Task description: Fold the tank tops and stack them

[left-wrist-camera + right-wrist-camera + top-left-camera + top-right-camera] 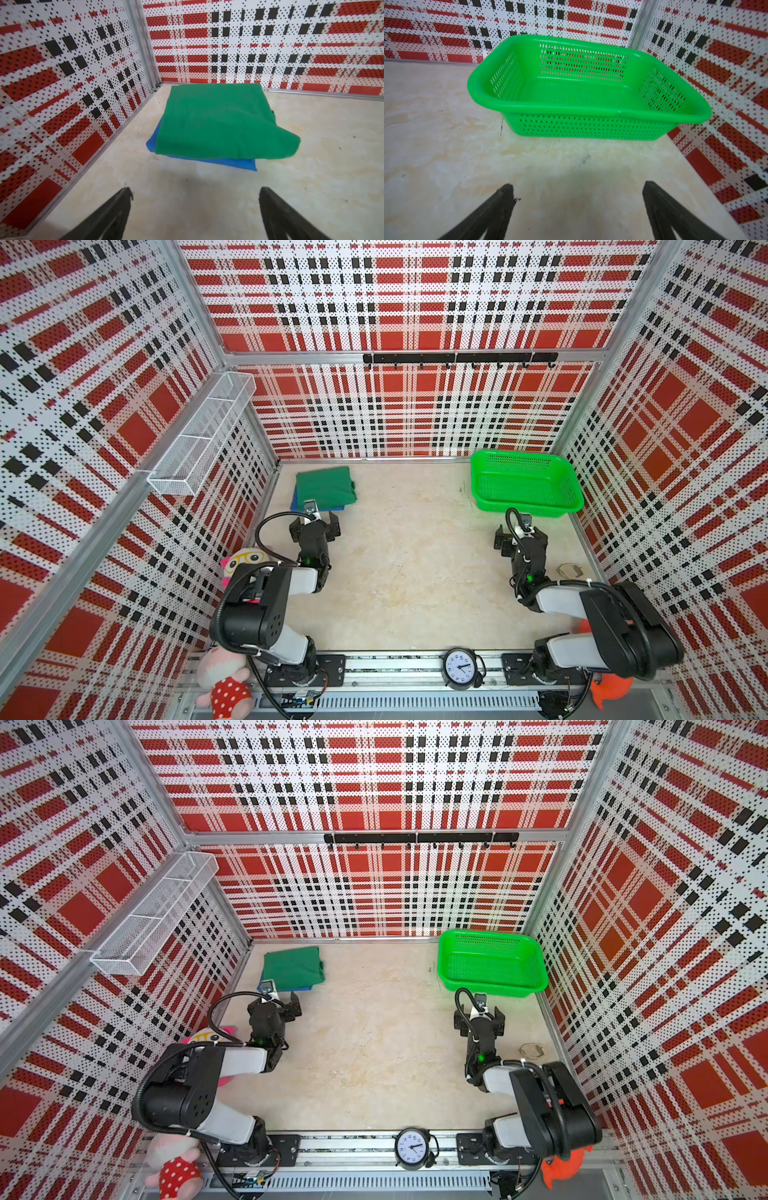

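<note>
Both my jaws released, spread wide, gripping nothing. My left gripper point(195, 191) hangs over bare tabletop just short of the stack. My right gripper point(578, 187) hangs over bare tabletop just short of the green mesh basket point(591, 107), apart from it.

Tank tops: folded and stacked in the far left corner of the table point(415, 572), near the left and back walls. The dark green tank top point(218, 122) is on top and the royal blue tank top point(239, 164) is under it. Blue peeks out along the near edge and at one side; one near corner of the green sags past the blue.

Surface: beige, marbled, glossy, with scuffs and small dark specks, plus a dark smudge in front of the basket. The basket sits upright in the far right corner. A small metal loop point(569, 571) lies on the table by the right wall, near my right arm.

Room: three walls of perforated panels point(395, 302) printed in red, white and black plaid, with aluminium framing at the corners. A white wire shelf point(203, 435) is on the left wall and a black hook rail point(457, 358) runs across the back wall. The front metal rail point(395, 666) carries both my bases, with a round clock point(459, 668) between them. A plush with yellow glasses point(245, 560) sits behind my left arm and a pink plush point(226, 684) is at the front left corner. An orange thing point(609, 693) at front right is half hidden, cannot tell what it is
</note>
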`<state>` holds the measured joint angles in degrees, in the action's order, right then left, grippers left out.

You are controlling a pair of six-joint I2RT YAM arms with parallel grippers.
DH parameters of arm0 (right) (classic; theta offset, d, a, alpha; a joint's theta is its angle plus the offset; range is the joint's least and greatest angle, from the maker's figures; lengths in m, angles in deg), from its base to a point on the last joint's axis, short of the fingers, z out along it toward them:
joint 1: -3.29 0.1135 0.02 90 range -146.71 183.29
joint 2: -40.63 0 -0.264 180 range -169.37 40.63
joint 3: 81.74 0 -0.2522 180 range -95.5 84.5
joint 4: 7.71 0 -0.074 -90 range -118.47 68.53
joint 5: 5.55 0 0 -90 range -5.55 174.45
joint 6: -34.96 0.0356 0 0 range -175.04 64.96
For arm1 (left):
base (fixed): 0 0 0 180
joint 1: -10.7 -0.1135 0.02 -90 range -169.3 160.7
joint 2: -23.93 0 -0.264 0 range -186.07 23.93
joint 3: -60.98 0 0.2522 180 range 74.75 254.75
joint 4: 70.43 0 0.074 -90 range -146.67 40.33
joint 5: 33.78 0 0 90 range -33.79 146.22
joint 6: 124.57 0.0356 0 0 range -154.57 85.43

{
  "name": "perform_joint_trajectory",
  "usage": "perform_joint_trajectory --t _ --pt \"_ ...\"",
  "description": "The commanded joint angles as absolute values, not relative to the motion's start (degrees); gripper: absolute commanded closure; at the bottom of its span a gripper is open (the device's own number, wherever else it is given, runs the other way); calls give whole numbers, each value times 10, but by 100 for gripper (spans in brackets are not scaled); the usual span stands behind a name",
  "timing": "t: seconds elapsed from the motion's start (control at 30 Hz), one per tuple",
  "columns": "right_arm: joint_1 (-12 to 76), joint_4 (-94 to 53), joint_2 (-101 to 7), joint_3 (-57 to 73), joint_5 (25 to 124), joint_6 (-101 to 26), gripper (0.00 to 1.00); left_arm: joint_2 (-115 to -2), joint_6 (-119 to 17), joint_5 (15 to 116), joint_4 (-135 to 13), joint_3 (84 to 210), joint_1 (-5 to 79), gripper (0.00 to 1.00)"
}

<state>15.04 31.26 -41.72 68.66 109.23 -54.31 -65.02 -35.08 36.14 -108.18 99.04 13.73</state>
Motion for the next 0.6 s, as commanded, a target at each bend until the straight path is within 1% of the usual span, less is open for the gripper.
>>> perform_joint_trajectory --t 0.0,0.07,0.17,0.23,0.3,0.37,0.4,0.57 --pt "132 454 -479 673 1076 -578 0 -648 -371 428 -1128 988 106 2" --pt "107 391 -457 666 1034 -542 0 -644 -374 434 -1148 975 103 2" --pt "82 496 -506 690 1010 -528 0 -642 -365 416 -1161 966 113 2" --pt "80 434 -484 681 1004 -516 0 -638 -361 409 -1187 949 119 2" --pt "78 477 -502 685 1000 -523 0 -635 -368 416 -1223 925 112 2" --pt "74 438 -488 680 999 -512 0 -644 -375 432 -1295 888 102 2" --pt "71 460 -496 682 995 -513 0 -655 -375 429 -1332 880 104 2" --pt "70 466 -496 686 997 -512 0 -655 -369 414 -1332 880 111 2"
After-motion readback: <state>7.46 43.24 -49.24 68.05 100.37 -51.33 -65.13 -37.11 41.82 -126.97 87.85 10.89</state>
